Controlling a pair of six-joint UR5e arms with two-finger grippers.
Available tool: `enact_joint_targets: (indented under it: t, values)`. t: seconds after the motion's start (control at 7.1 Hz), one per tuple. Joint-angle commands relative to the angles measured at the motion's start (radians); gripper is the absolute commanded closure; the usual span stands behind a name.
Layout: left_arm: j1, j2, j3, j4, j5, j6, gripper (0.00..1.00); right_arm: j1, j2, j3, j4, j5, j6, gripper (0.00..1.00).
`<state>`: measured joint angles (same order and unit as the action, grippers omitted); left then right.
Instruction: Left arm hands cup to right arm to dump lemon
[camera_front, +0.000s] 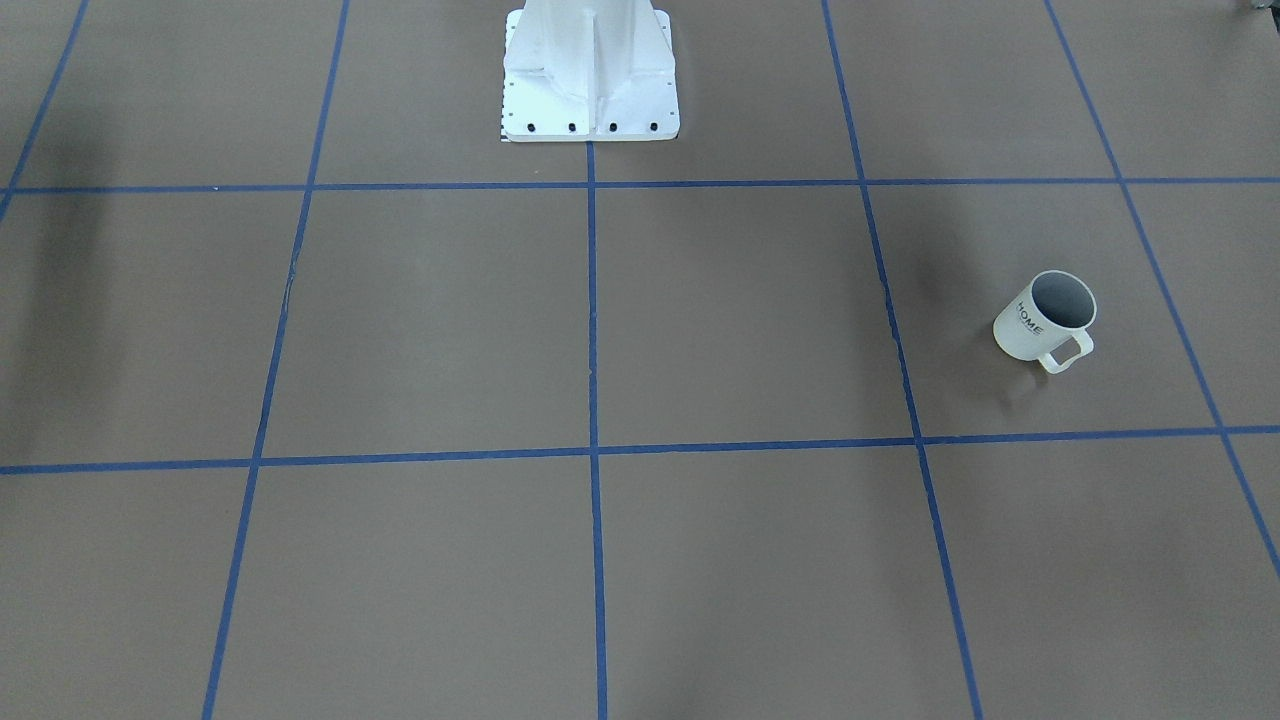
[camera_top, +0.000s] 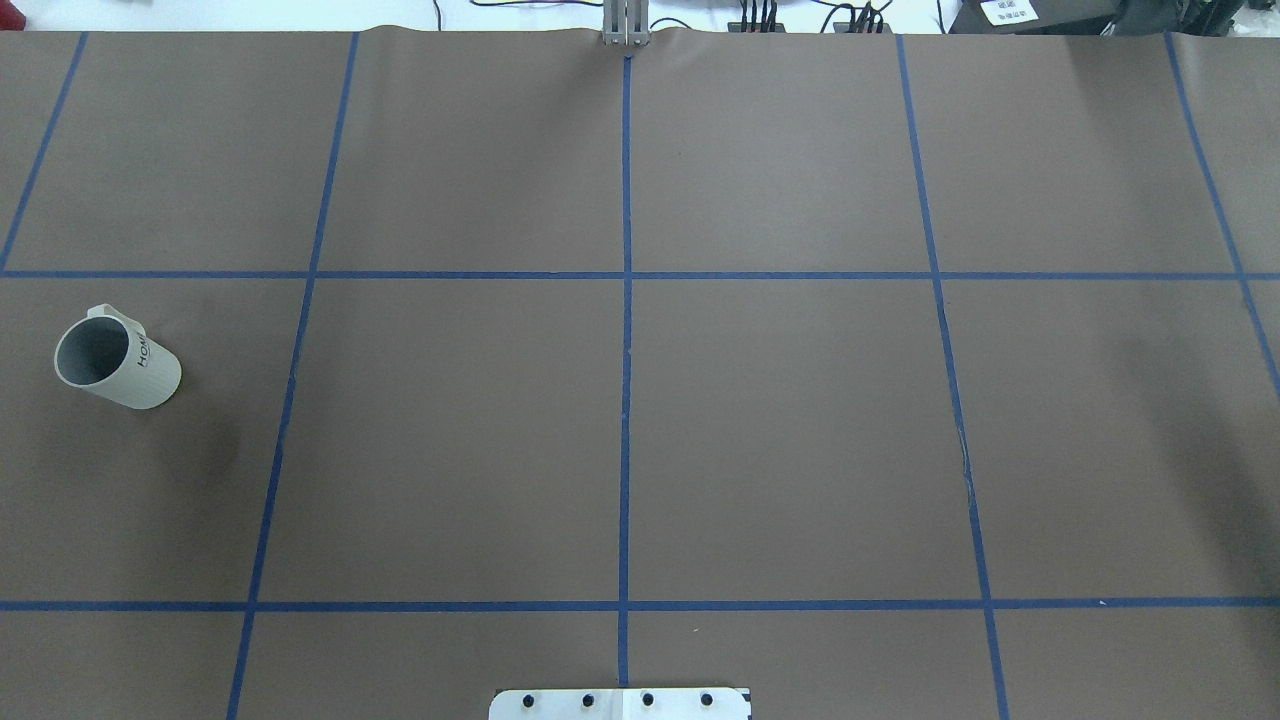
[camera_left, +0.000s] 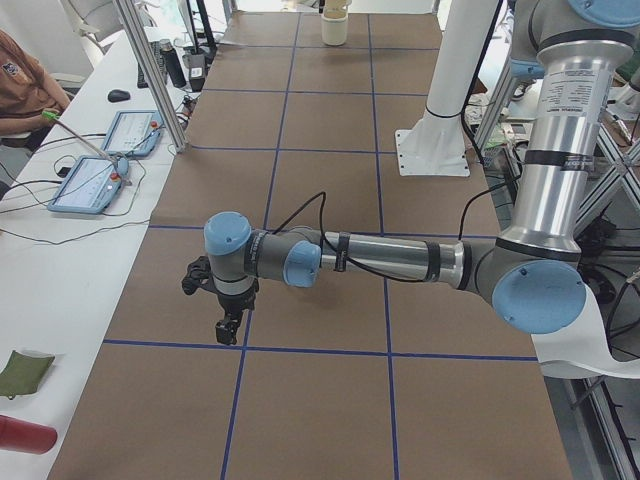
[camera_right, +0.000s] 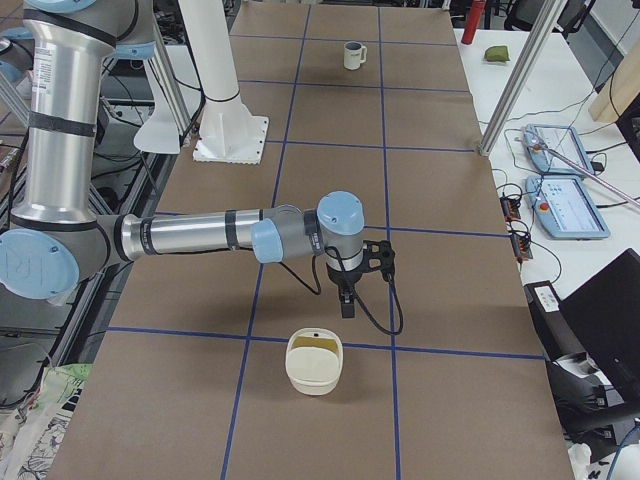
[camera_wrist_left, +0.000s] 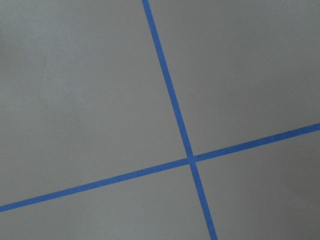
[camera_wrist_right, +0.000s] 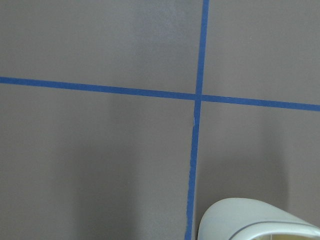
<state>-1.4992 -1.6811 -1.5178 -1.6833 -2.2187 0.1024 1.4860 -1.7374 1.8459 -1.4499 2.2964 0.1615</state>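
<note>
The cup stands upright on the brown table, cream-white with "HOME" lettering and a grey inside. It is at the far left of the overhead view and small at the far end in the exterior right view. No lemon shows in any view. The left arm reaches out high over the table and hides the cup in the exterior left view. Its gripper points down; I cannot tell if it is open. The right arm's gripper hangs above the table; I cannot tell its state.
A cream bowl with a yellowish inside sits just in front of the right gripper; its rim shows in the right wrist view. The white pedestal stands at the robot's side of the table. Blue tape lines grid the table.
</note>
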Motion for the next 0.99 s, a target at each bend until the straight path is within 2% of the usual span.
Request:
enact_joint_targets:
  t: [0.0,0.28,0.56,0.84]
  values:
    - [-0.019,0.017,0.001,0.004,-0.007,0.003,0.0,0.057,-0.007,-0.004,-0.01,0.052,-0.005,0.0]
    - [-0.024,0.018,-0.002,0.008,-0.01,0.002,0.0,0.063,-0.001,-0.005,-0.053,0.064,-0.008,0.0]
    - [-0.055,0.049,-0.005,0.008,-0.06,0.003,0.0,0.063,0.004,-0.005,-0.053,0.08,-0.007,0.0]
    - [-0.084,0.063,-0.045,0.014,-0.07,0.002,0.0,0.063,0.01,-0.005,-0.053,0.078,-0.007,0.0]
